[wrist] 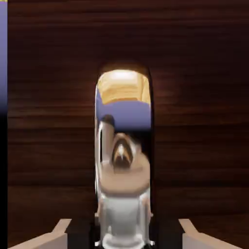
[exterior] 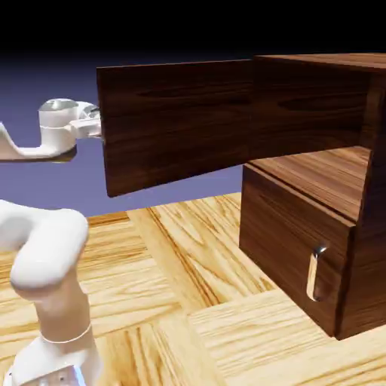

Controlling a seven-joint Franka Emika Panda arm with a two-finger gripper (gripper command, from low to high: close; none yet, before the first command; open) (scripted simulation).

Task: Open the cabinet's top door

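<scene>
Big boxy walnut-grain cabinet [exterior: 317,151] sits on the pale parquet tabletop [exterior: 196,301], its top door [exterior: 177,124] swung wide toward the arm. Lower panel [exterior: 290,241] carries a curved silver handle [exterior: 317,273]. Only the hand view shows the door's mirror-bright handle [wrist: 124,160], with the gripper [wrist: 124,233] open around it.

Glossy white rounded arm [exterior: 47,256], grey-banded joints
</scene>
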